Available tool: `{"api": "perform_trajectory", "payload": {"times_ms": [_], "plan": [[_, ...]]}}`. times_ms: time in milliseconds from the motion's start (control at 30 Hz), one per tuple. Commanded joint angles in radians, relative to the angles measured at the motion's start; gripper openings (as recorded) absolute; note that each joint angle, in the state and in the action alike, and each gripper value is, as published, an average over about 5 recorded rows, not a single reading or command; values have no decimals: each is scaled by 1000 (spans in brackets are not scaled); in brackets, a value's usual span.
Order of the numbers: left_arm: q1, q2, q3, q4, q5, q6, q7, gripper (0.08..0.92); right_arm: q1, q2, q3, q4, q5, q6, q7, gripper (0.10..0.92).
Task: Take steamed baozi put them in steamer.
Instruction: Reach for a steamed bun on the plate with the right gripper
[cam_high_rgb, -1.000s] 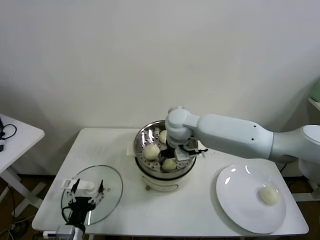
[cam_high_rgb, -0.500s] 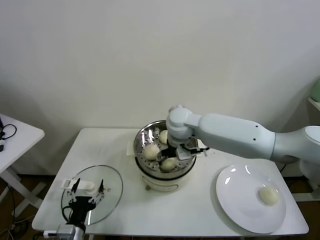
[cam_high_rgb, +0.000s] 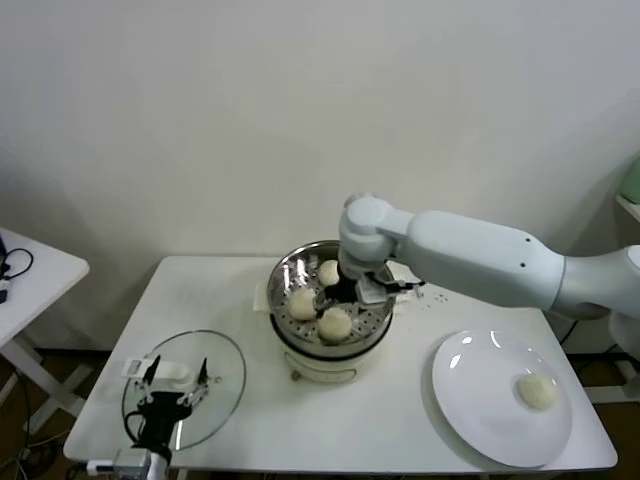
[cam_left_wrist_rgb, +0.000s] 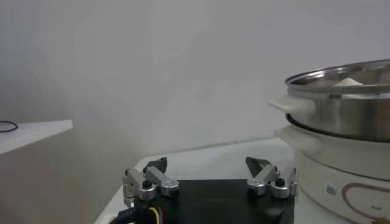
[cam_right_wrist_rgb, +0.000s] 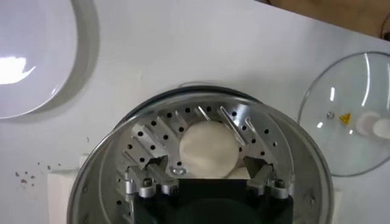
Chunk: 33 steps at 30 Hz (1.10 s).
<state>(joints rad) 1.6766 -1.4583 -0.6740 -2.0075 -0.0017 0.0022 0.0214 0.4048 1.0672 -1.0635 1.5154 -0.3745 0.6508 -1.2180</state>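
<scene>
Steamer (cam_high_rgb: 372, 325), table centre: three steamed baozi (cam_high_rgb: 334, 322) inside, the 6 o'clock bun newly released; fourth baozi (cam_high_rgb: 538, 391) remains on plate (cam_high_rgb: 480, 410) at 4 o'clock, so one transfer left; right gripper (cam_high_rgb: 362, 292) has lifted slightly, fingers (cam_right_wrist_rgb: 146, 182) spread wide, holding nothing; left gripper (cam_high_rgb: 172, 385) parked over glass lid (cam_high_rgb: 225, 362), fingers apart, empty.

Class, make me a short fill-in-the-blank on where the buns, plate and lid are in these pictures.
1. The steamer holds ___ buns.
2. One bun lies on the white ___.
3. The open right tool hovers over the ___.
4. The left tool waits above the glass ___.

Missing words: three; plate; steamer; lid
</scene>
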Motion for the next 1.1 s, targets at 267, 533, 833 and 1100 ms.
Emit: {"api": "perform_trajectory", "payload": {"times_ms": [267, 533, 833, 1100], "plan": [[-11, 26, 12, 4, -16, 1, 2, 823, 230, -274, -99, -16, 581, -516, -12, 823], [-18, 32, 13, 8, -46, -3, 6, 823, 190, -574, -136, -1, 843, -744, 83, 823], [-29, 27, 29, 11, -41, -7, 11, 823, 23, -772, -91, -12, 650, -707, 116, 823], [-26, 15, 33, -2, -35, -6, 7, 823, -148, -816, -48, -16, 423, -677, 99, 823]]}}
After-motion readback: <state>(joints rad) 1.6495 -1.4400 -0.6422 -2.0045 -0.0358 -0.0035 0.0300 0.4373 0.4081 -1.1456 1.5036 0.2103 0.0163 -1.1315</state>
